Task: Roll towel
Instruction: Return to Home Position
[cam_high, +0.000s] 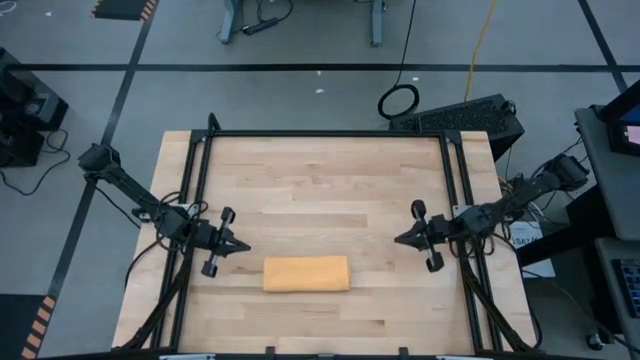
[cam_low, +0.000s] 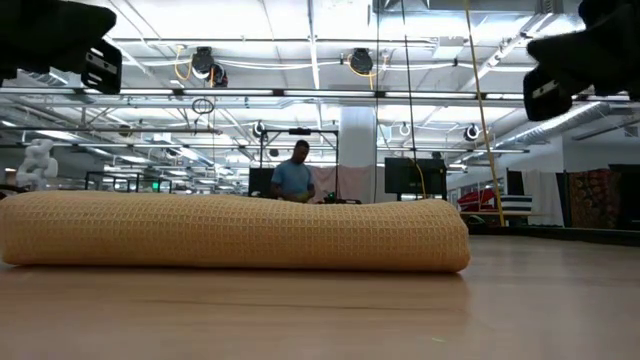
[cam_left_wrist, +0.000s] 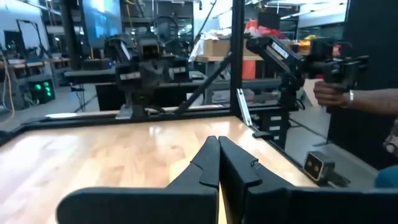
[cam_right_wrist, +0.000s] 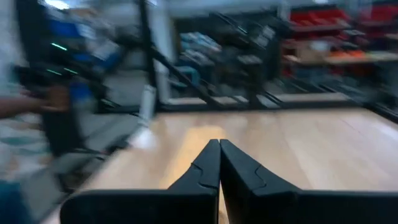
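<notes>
Towel (cam_high: 306, 274) lies rolled up into a tight log on the wooden table (cam_high: 320, 180), lengthwise parallel to the edge at the bottom of the high view. It sits closer to that edge than to the opposite one, approx midway btwn the left and right edges. In the low view the roll (cam_low: 230, 232) fills most of the width, flat on the wood, waffle texture showing, w/ one rounded end visible.

Left gripper (cam_high: 240, 246) hangs over the table near the left edge, tips pointing in toward the ctr, apart from the towel's left end and not touching it. Its wrist view shows the fingers (cam_left_wrist: 208, 163) pressed together, nothing btwn them.

Right gripper (cam_high: 398, 240) mirrors it near the right edge, also clear of the towel. Its fingers (cam_right_wrist: 208, 165) are pressed together too and hold nothing.

A black frame (cam_high: 320, 133) runs round the table. Beyond it, a person (cam_low: 294, 180) stands far back in the room in the low view, and a hand (cam_left_wrist: 329, 93) shows past the table's edge in the left wrist view.
</notes>
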